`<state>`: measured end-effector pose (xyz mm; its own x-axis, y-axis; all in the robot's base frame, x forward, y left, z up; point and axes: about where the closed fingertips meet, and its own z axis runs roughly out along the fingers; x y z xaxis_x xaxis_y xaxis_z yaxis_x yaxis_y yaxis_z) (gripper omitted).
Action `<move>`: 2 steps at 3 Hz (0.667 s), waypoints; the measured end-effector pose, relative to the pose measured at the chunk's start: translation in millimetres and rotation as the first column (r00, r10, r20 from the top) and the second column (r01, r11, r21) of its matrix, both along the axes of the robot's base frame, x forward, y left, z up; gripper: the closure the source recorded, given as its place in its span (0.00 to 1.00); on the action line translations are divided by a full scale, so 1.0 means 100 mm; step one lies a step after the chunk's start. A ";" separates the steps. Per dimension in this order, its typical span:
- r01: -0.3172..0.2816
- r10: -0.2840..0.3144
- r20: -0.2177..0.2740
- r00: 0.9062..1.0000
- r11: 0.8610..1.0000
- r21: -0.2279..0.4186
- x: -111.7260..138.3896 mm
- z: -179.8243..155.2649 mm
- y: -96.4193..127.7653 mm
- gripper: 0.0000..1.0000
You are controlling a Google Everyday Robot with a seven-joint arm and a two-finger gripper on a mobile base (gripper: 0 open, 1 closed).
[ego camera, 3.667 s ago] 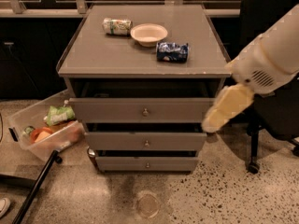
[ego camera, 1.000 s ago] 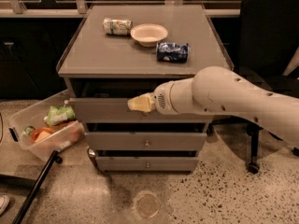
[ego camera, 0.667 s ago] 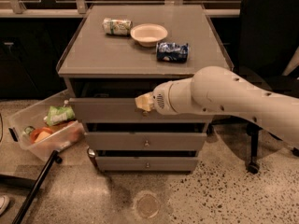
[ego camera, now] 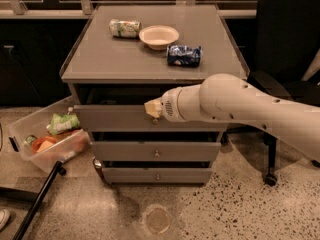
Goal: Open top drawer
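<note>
**Position.** The wide grey top drawer (ego camera: pixel 112 118) sits at frame centre, directly under the grey cabinet top (ego camera: pixel 125 64). It is the tallest of three fronts. A dark gap shows above its front edge. Whether the drawer is already drawn out cannot be told.

**Tool.** The cream-tipped gripper (ego camera: pixel 152 108) is at the centre of the drawer front, at its upper edge, on a white arm entering from the right. Whether it is released or clenched cannot be told. The drawer's centre knob lies at or behind the tip and is not clearly visible.

**Handling.**
- Rigid panel on slides; expect a steady, moderate pull resistance.
- Take hold at the centre knob only. It is probably small, smooth metal and likely to slip.
- Pull straight out toward the lower frame edge. An off-axis pull may bind the slides.

**Do not confuse** with the shorter middle drawer (ego camera: pixel 130 151) or bottom drawer (ego camera: pixel 130 175).
</note>
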<state>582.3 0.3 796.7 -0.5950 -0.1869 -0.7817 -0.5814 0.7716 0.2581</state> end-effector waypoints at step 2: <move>0.045 -0.049 0.089 0.995 0.998 0.047 0.54 -0.34 0.24 1.00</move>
